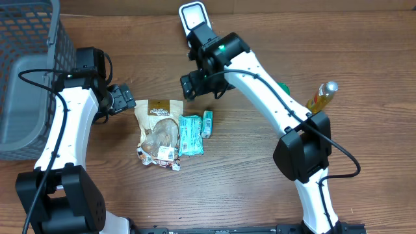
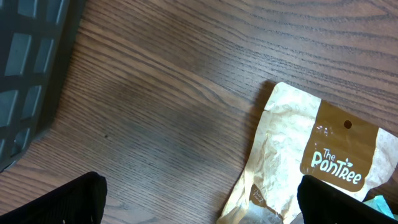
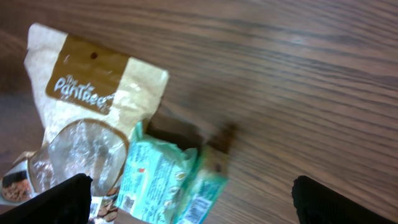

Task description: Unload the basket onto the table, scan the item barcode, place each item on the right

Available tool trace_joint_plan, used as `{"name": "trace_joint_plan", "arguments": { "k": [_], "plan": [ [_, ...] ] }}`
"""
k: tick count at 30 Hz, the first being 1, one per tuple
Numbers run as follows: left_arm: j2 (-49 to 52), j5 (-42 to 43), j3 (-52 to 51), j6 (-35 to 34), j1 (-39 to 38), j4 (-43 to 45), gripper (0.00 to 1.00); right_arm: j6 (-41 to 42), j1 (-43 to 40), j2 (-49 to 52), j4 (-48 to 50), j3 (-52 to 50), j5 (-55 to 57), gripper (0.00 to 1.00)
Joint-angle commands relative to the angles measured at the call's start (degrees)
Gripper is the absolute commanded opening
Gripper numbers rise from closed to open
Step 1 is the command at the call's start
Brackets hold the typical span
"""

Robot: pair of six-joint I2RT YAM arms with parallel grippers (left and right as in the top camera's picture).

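Pantree pouch [image 1: 156,121] on wooden table [image 1: 247,185].

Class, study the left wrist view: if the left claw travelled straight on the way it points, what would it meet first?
Probably the bare wooden table, just beside the brown Pantree pouch. The open left claw has one finger over the pouch's edge, so that could touch too; depth is unclear.

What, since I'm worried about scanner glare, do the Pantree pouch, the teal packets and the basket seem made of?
Pantree pouch: apparently matte kraft paper, creased, with a glossy clear plastic window. Teal packets: probably thin plastic film, crinkled, slightly shiny. Basket: grey mesh walls, plastic or coated wire; unclear which.
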Motion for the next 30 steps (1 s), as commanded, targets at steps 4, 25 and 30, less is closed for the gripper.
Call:
{"name": "trace_joint_plan", "arguments": {
  "k": [4,25,30],
  "plan": [
    [-1.3,0.1,0.3,1.3,0.0,0.0,0.99,0.7,-5.0,-1.1,-1.8,-0.4,-2.3,1.0],
    [-1.3,0.1,0.3,1.3,0.0,0.0,1.0,0.7,-8.1,-0.8,-1.1,-5.7,-2.3,1.0],
    [-1.3,0.1,0.3,1.3,0.0,0.0,1.0,0.7,-8.1,-0.8,-0.3,-8.4,-2.3,1.0]
  ]
}}
